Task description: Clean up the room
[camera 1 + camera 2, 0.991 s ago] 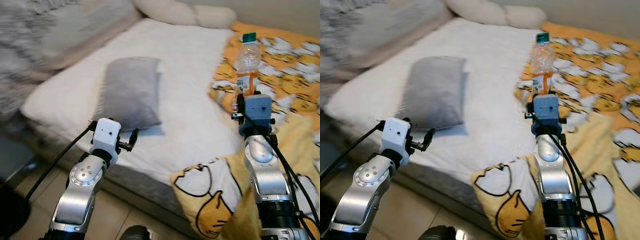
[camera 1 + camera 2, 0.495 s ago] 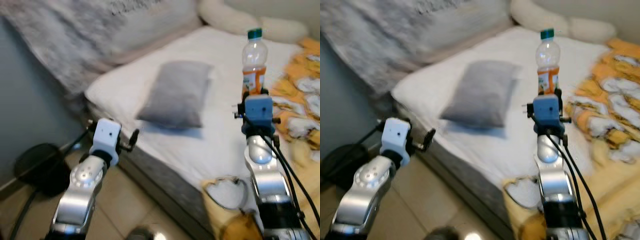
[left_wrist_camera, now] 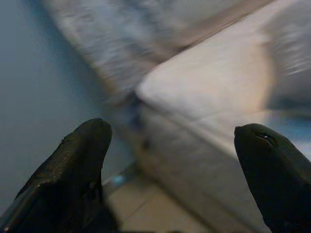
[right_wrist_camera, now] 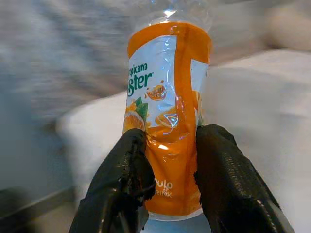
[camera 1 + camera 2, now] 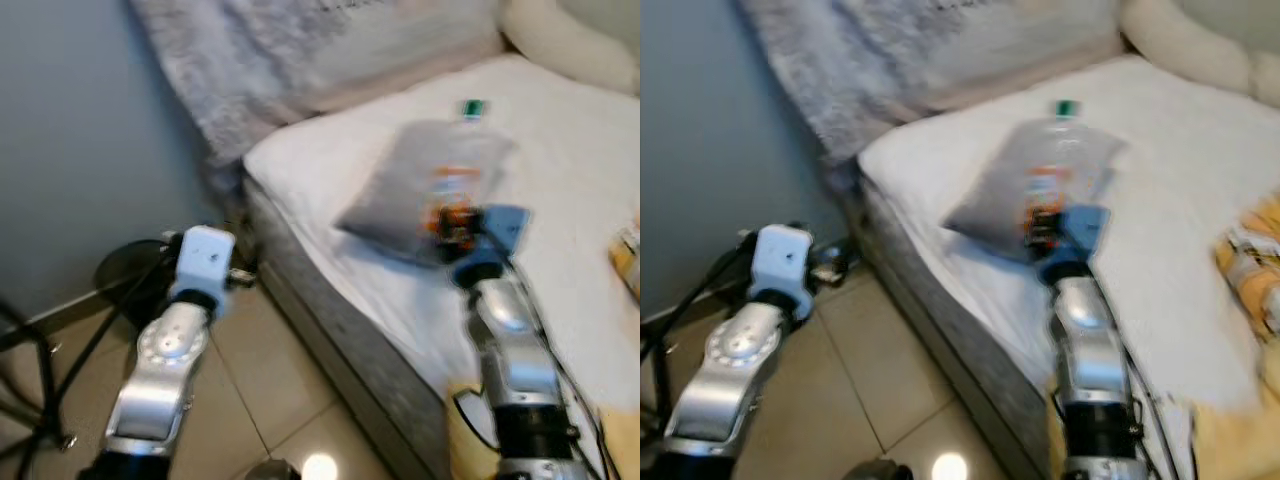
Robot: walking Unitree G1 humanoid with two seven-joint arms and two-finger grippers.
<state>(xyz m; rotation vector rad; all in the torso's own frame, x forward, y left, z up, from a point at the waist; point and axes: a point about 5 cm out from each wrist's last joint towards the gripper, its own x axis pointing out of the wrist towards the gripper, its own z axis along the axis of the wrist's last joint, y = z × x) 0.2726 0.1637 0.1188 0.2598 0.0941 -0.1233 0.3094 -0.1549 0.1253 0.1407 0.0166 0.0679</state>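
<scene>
The bottle (image 4: 167,116) is a clear plastic one with an orange label and a green cap, upright and raised in front of the robot; the wrist view shows part of a brand word and fruit art on the label, which is dented where it is squeezed. The right gripper (image 4: 167,187) pinches it low on the label, one black finger on each side. In the head views the bottle (image 5: 1050,185) is smeared by motion and stands out against the grey pillow (image 5: 1015,190) behind it.

The pillow lies on the white mattress (image 5: 1200,260) near its corner. The mattress edge runs diagonally, with a grey side panel dropping to the tiled floor (image 5: 270,370). A grey fuzzy blanket (image 5: 300,50) is heaped at the head of the bed against the blue-grey wall (image 5: 80,130). A yellow patterned quilt (image 5: 1250,270) shows on the robot's right.

The left gripper (image 3: 170,160) hangs over the floor beside the bed corner, its fingers spread wide apart and holding nothing. A black round bin (image 5: 135,270) sits on the tiles near the wall, with open tile between it and the bed
</scene>
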